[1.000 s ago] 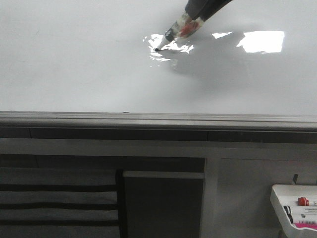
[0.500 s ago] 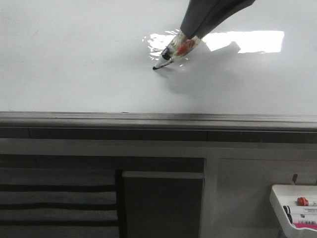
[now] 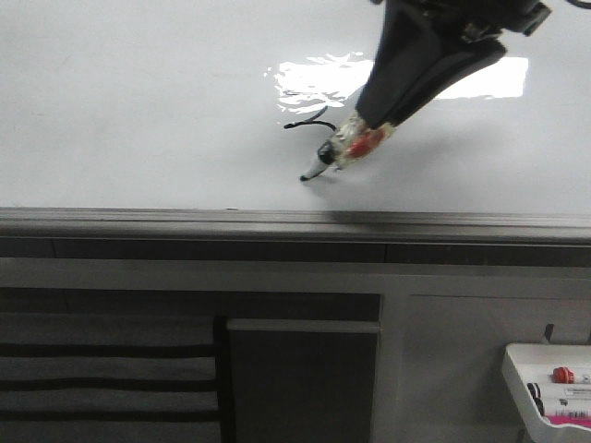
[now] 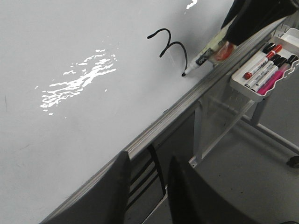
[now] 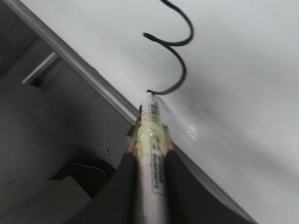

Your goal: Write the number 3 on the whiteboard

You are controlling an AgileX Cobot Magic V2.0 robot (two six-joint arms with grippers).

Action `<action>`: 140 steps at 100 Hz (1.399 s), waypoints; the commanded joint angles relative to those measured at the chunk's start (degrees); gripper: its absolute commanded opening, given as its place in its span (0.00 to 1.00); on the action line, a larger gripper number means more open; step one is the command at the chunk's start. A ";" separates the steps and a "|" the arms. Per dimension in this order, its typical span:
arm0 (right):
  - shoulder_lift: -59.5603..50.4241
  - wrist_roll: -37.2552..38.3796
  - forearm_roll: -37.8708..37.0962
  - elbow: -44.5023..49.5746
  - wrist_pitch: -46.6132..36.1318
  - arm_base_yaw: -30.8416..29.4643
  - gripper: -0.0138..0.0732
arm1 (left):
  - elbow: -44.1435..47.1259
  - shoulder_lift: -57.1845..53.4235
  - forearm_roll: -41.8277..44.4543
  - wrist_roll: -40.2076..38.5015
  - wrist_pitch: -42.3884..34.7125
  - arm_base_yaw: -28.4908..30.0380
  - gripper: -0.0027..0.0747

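The whiteboard (image 3: 138,111) fills the upper front view. My right gripper (image 3: 371,127) is shut on a taped marker (image 3: 343,149), whose tip (image 3: 304,178) touches the board just above the bottom rail. A dark curved stroke (image 3: 309,120), the number 3, lies above the tip. In the left wrist view the number 3 (image 4: 174,45) shows two curved loops ending at the marker (image 4: 205,53). The right wrist view shows the marker (image 5: 152,140) between my jaws and the stroke (image 5: 180,56) beyond it. My left gripper (image 4: 149,157) is open and empty, out of the front view.
A grey metal rail (image 3: 277,221) runs along the board's bottom edge. A white tray (image 3: 554,378) with several markers hangs at the lower right, also in the left wrist view (image 4: 266,70). A dark frame with slats (image 3: 111,369) stands below the rail.
My right gripper has moved down and slightly right with the marker. The tip went from the glare patch to just above the rail, leaving a dark curved line behind.
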 commanded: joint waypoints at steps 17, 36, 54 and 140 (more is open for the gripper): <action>-3.14 -0.07 1.84 -2.66 -3.59 3.38 0.11 | -1.60 0.17 -2.58 -0.65 -2.70 0.15 0.25; -12.45 -2.68 1.84 -1.67 1.70 4.77 0.11 | -1.60 0.82 -2.58 -0.65 -2.70 0.15 0.25; -18.04 -3.38 1.84 -1.67 3.85 4.77 0.11 | -1.60 1.18 -4.39 -0.65 -2.70 0.15 0.25; -18.25 -45.15 12.40 -1.67 11.64 4.91 0.11 | -5.89 9.90 -8.06 14.89 -8.13 -24.18 0.25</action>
